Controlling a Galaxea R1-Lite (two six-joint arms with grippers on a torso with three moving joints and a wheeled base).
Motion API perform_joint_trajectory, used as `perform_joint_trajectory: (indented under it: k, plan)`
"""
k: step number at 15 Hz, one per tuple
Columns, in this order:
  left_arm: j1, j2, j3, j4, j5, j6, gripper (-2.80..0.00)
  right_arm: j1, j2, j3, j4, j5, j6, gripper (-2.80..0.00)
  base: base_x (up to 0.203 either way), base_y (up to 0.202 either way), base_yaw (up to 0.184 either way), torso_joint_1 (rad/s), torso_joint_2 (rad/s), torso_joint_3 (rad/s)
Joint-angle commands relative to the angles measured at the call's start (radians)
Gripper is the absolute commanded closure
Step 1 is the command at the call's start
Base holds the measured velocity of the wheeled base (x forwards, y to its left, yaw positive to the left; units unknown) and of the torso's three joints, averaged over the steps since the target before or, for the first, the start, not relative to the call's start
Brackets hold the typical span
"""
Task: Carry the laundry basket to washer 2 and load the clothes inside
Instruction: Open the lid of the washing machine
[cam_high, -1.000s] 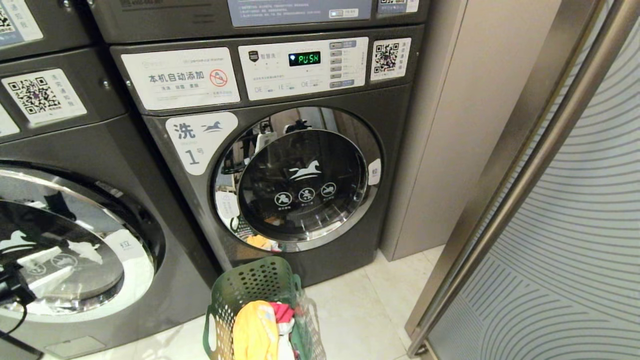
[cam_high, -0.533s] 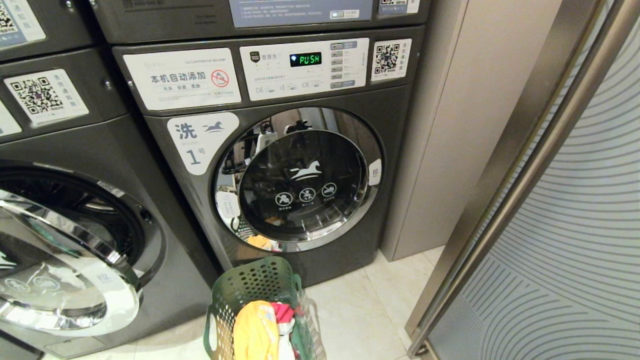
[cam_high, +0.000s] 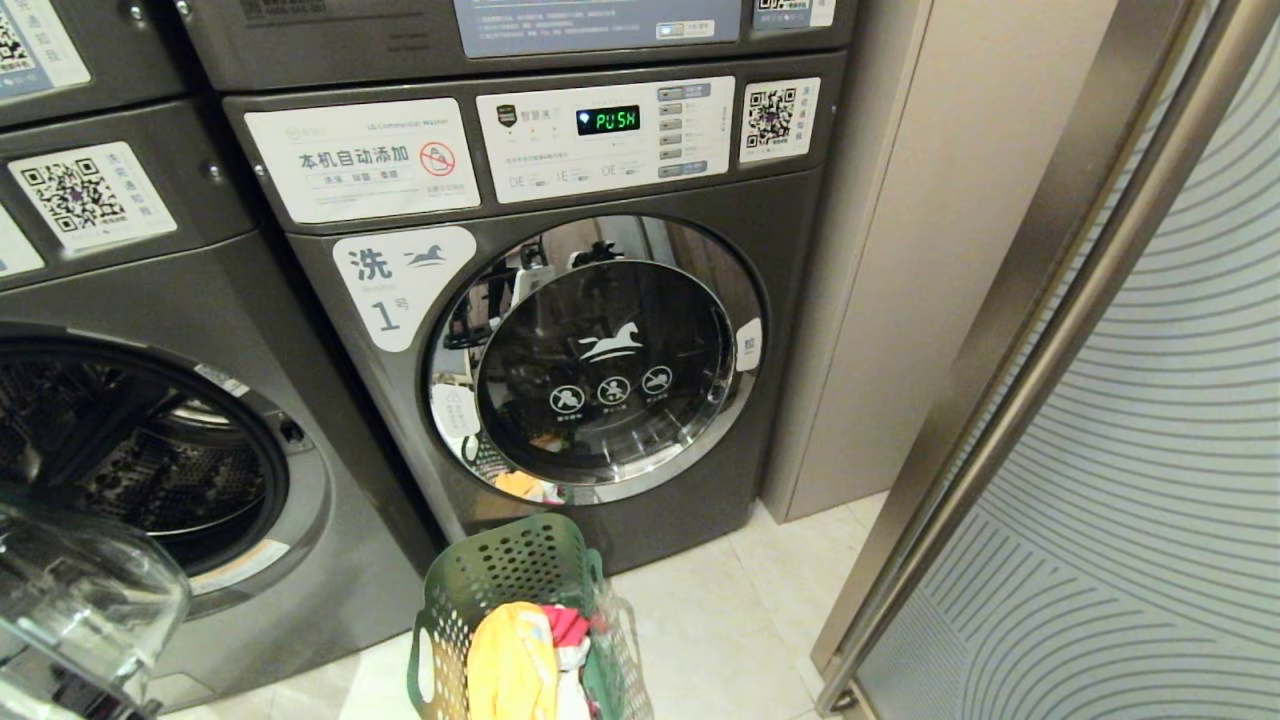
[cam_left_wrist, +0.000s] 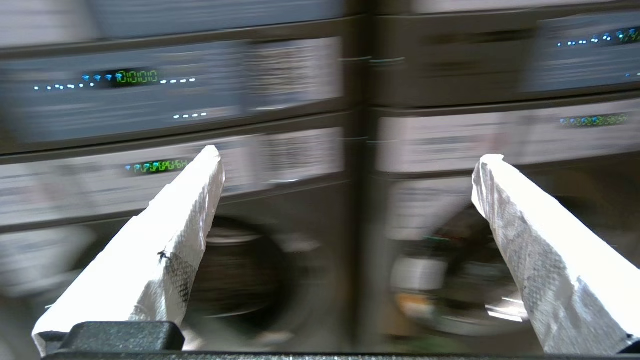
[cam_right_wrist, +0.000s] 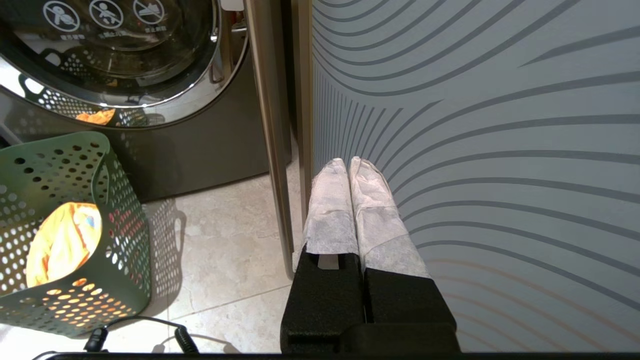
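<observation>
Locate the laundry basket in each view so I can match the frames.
Head view: the laundry basket stands at the bottom edge, in front of the washer labelled 1.
Left wrist view: not in it.
Right wrist view: the basket stands on the floor tiles.
Shared landmark: that washer's chrome-ringed door.
</observation>
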Motion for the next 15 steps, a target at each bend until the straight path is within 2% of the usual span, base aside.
perform_joint_trajectory:
  k: [1, 3, 4, 8, 9, 10, 11, 12, 13, 14, 15]
  plan:
    - [-0.114, -0.169, -0.080, 0.069, -0.031, -0.261, -2.80, 0.001, 0.001, 0.002, 0.001, 0.000, 0.000, 0.00, 0.000, 0.000, 0.000, 0.000, 0.00, 0.000]
    - [-0.263, -0.255, -0.107, 0.270, -0.084, -0.296, -2.80, 0.001, 0.001, 0.002, -0.001, 0.000, 0.000, 0.00, 0.000, 0.000, 0.000, 0.000, 0.00, 0.000]
    - [-0.306, -0.276, -0.110, 0.366, -0.112, -0.308, -2.80, 0.001, 0.001, 0.002, 0.001, 0.000, 0.000, 0.00, 0.000, 0.000, 0.000, 0.000, 0.00, 0.000]
    - [-0.384, -0.264, -0.149, 0.830, -0.095, -0.314, -2.80, 0.001, 0.001, 0.002, 0.001, 0.000, 0.000, 0.00, 0.000, 0.000, 0.000, 0.000, 0.00, 0.000]
    - [-0.419, -0.256, -0.145, 0.921, -0.091, -0.308, -2.80, 0.001, 0.001, 0.002, 0.000, 0.000, 0.000, 0.00, 0.000, 0.000, 0.000, 0.000, 0.00, 0.000]
    - [-0.439, -0.248, -0.107, 0.942, -0.089, -0.265, -2.80, 0.001, 0.001, 0.002, -0.001, 0.000, 0.000, 0.00, 0.000, 0.000, 0.000, 0.000, 0.00, 0.000]
    - [-0.452, -0.237, -0.043, 0.935, -0.088, -0.164, -2.80, 0.002, 0.001, 0.002, -0.001, 0.000, 0.000, 0.00, 0.000, 0.000, 0.000, 0.000, 0.00, 0.000]
    - [-0.470, -0.216, 0.022, 0.924, -0.083, 0.021, -2.80, 0.002, 0.001, 0.002, 0.000, 0.000, 0.000, 0.00, 0.000, 0.000, 0.000, 0.000, 0.00, 0.000]
    - [-0.490, -0.185, 0.073, 0.917, -0.056, 0.235, -2.80, 0.001, 0.001, 0.002, -0.001, 0.000, 0.000, 0.00, 0.000, 0.000, 0.000, 0.000, 0.00, 0.000]
    - [-0.522, -0.142, 0.109, 0.913, 0.001, 0.439, -2.80, 0.001, 0.001, 0.002, 0.000, 0.000, 0.000, 0.00, 0.000, 0.000, 0.000, 0.000, 0.00, 0.000]
    - [-0.565, -0.091, 0.131, 0.911, 0.090, 0.653, -2.80, 0.001, 0.001, 0.002, -0.001, 0.000, 0.000, 0.00, 0.000, 0.000, 0.000, 0.000, 0.00, 0.000]
